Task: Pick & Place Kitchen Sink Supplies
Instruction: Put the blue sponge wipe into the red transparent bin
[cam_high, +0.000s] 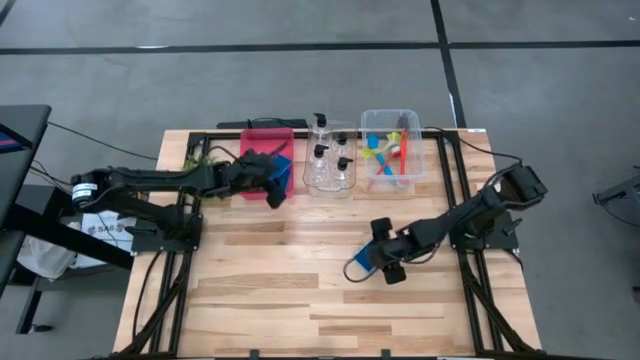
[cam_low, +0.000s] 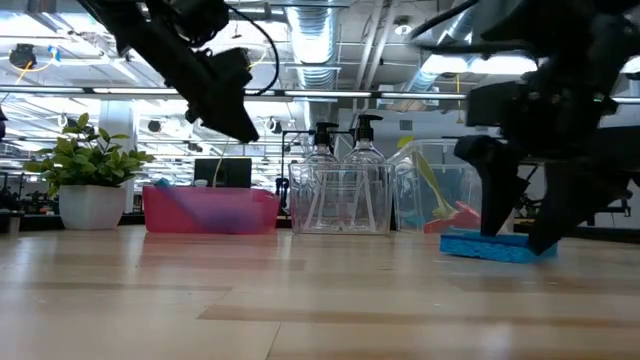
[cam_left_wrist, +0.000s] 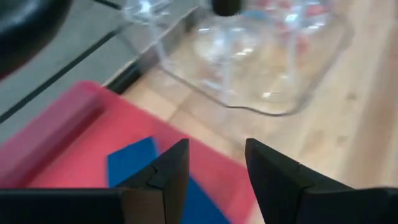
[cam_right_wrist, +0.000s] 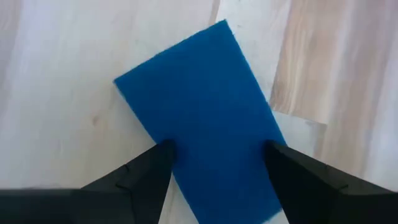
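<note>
- High view: grey floor around a pale wooden table (cam_high: 300, 290). Along the far edge sit a red tray (cam_high: 262, 142), a clear bin (cam_high: 331, 175) of pump bottles (cam_high: 320, 126), and a second clear bin (cam_high: 392, 160) with red, blue and yellow-green brushes (cam_high: 385, 152). A small green plant (cam_high: 197, 158) stands just left of the tray.
- High view: left gripper (cam_high: 275, 180) hangs over the tray's right end, with a blue sponge (cam_high: 283, 161) showing under it in the tray. Right gripper (cam_high: 382, 262) is low over the table's middle-right, a second blue sponge (cam_high: 362, 261) between its fingers.
- Low view: ceiling lights and ducts behind the table. Plant in a white pot (cam_low: 92, 206) at left, then the tray (cam_low: 210, 210), the bottle bin (cam_low: 340, 205) and the brush bin (cam_low: 437, 200). Left arm is raised above the tray. The second sponge (cam_low: 495, 246) lies flat on the wood, the right gripper's dark fingers (cam_low: 497, 195) coming down on either side of it.
- Left wrist view: fingers (cam_left_wrist: 171, 168) apart, holding nothing; the sponge (cam_left_wrist: 134, 158) lies flat on the tray floor (cam_left_wrist: 68, 140) below them. Bottle bin (cam_left_wrist: 267, 56) beyond.
- Right wrist view: fingers (cam_right_wrist: 146, 168) spread, straddling the sponge (cam_right_wrist: 205, 124) at its two edges; it rests on the table, not lifted. Cannot tell whether the pads press it.
</note>
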